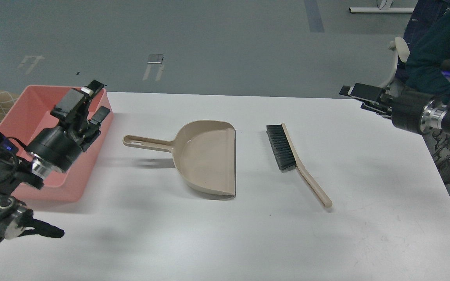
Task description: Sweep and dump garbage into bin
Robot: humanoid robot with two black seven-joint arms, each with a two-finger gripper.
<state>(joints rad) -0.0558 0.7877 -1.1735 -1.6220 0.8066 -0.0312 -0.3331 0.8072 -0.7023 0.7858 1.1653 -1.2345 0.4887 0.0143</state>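
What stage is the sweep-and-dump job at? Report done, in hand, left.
Done: dustpan lies empty, no scraps visible on the table; the bin interior is partly hidden.
In hand: nothing; left gripper hangs over the bin, right gripper is above the table's back right area, brush untouched.
Left: cannot tell.

Pink bin (92, 154) behind the left gripper (94, 99) looks like smooth plastic with a soft, faint sheen on its walls. Right of that claw, the beige dustpan (205, 156) is plastic too, slick and lightly glossy across its scoop. Further right, toward the right gripper (356, 95), the brush (299, 164) shows a smooth beige plastic back and matt black bristles. The table (248, 242) under both claws is white, matt, faintly scuffed. Both grippers are matt black, with bright bare-metal rings at the wrists.
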